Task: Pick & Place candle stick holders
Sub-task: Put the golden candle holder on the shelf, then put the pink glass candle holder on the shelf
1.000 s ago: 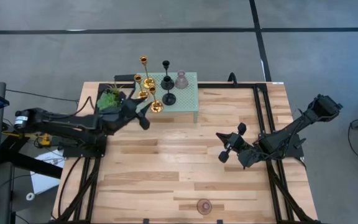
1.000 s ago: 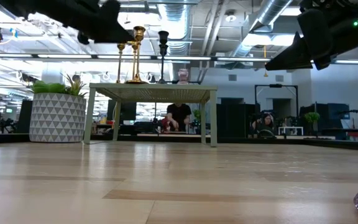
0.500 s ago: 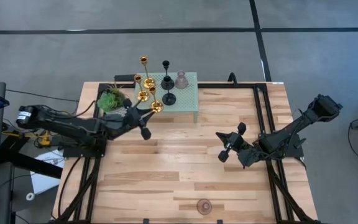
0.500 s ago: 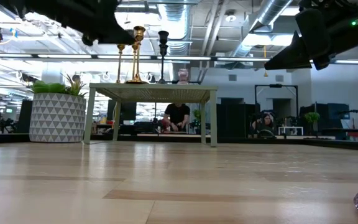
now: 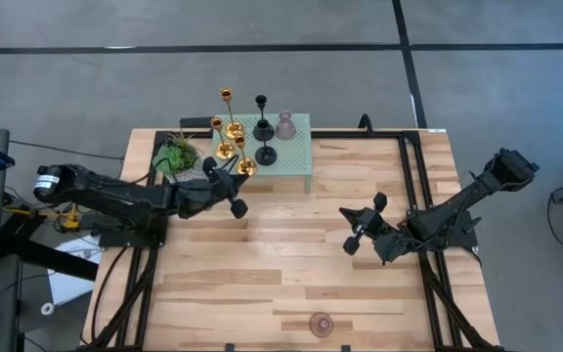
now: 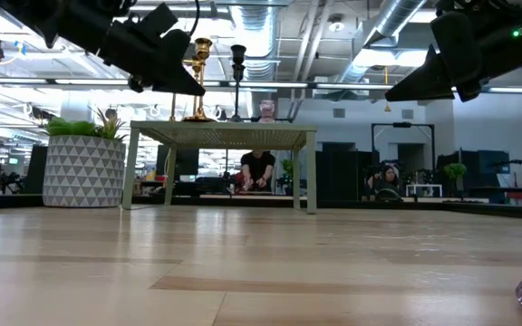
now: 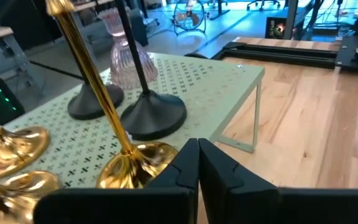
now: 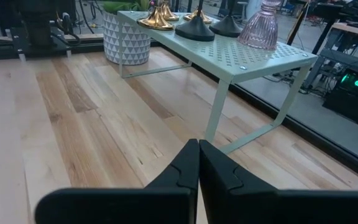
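- No writing, label, brand name, number or sign can be read in any of the four views.

Three gold holders (image 5: 229, 137), two black holders (image 5: 263, 129), two pink holders (image 5: 285, 125), one potted plant (image 5: 175, 154)
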You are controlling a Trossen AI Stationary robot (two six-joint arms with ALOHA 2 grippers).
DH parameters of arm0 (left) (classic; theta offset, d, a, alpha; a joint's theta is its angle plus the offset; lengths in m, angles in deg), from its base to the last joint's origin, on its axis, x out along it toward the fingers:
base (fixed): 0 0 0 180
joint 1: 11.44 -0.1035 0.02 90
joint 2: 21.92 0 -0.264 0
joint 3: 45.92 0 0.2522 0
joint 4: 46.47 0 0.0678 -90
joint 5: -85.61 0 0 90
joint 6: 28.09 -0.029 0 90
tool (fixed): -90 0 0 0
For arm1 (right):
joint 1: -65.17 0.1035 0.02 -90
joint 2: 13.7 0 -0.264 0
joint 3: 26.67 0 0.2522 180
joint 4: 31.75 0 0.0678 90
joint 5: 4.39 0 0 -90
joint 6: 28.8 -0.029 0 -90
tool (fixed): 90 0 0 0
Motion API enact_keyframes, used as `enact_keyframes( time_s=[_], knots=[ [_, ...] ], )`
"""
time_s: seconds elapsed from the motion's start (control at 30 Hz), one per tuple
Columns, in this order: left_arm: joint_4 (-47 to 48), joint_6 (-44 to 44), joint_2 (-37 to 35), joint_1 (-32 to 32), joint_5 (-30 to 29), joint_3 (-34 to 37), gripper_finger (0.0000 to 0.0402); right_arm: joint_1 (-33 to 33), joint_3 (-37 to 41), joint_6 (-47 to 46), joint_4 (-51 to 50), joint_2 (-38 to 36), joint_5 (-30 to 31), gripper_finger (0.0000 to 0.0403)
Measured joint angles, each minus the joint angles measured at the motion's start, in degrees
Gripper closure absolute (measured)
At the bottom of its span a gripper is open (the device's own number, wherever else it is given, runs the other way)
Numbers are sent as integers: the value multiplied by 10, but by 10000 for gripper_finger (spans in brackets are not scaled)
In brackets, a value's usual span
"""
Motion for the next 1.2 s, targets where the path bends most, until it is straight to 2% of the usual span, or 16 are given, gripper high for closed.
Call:
enact_keyframes(
  time_s=[0.5,0.83,1.03,1.1,1.2],
  knots=[
    [-4,21,32,-80,14,0,397,0,0,0,0,0,0,403],
    [-14,19,32,-147,93,0,397,0,0,0,0,0,0,403],
    [-15,31,31,-124,141,0,398,0,0,0,1,0,0,403],
    [-14,21,25,-102,136,0,398,0,0,0,1,0,0,403],
    [-15,4,9,-62,98,0,398,0,0,0,1,0,0,403]
  ],
)
